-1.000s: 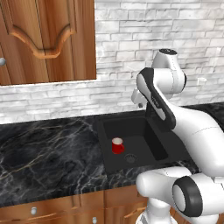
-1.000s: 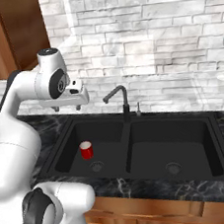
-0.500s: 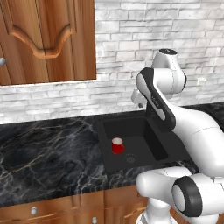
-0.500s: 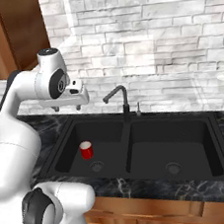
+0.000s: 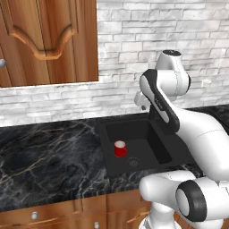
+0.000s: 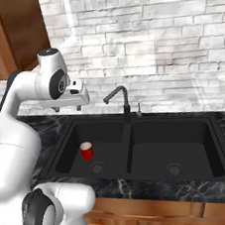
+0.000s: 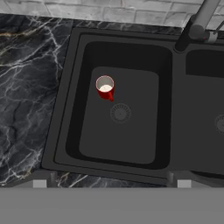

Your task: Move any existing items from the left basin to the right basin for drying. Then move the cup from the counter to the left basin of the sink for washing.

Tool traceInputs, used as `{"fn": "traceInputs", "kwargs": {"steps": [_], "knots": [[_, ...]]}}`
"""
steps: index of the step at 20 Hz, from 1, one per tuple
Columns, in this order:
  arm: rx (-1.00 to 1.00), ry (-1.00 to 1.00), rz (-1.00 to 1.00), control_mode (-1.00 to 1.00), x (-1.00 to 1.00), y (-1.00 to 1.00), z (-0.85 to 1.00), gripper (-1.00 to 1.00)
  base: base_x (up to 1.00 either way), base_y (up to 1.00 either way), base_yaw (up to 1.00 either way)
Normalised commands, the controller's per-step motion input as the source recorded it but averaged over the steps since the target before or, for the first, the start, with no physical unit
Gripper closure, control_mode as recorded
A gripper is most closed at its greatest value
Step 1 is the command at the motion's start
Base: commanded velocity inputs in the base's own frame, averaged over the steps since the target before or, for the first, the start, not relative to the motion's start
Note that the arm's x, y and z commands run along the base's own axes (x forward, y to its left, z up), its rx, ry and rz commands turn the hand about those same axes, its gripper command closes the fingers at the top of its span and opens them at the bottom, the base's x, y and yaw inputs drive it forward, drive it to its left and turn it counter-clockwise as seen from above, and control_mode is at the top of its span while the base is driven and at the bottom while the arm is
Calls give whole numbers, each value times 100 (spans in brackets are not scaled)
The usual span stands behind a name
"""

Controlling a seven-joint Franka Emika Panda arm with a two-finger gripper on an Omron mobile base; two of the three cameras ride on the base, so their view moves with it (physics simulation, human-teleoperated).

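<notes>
Right base view: gripper (image 6: 67,109) spread wide, empty, above the sink (image 6: 136,126)

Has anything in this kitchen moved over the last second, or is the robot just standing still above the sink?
Nothing has visibly changed. The white arm's gripper still hangs open, holding nothing, high over the left basin of the matte black double sink. The small red cup with a white inside stands upright where it was, beside the round grey drain. The right basin and the slim black faucet look as before.
</notes>
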Motion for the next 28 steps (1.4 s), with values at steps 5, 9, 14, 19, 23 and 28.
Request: {"fn": "traceInputs", "kwargs": {"steps": [5, 9, 14, 19, 23, 28], "knots": [[0, 0, 0, -100, 0, 0, 0, -100, 0, 0, 0], [0, 0, 0, -100, 0, 0, 0, -100, 0, 0, 0], [0, 0, 0, -100, 0, 0, 0, -100, 0, 0, 0], [0, 0, 0, -100, 0, 0, 0, -100, 0, 0, 0], [0, 0, 0, 100, 0, 0, 0, -100, 0, -14, 0], [0, 0, 0, 100, 0, 0, 0, -100, 0, -52, 0]]}}
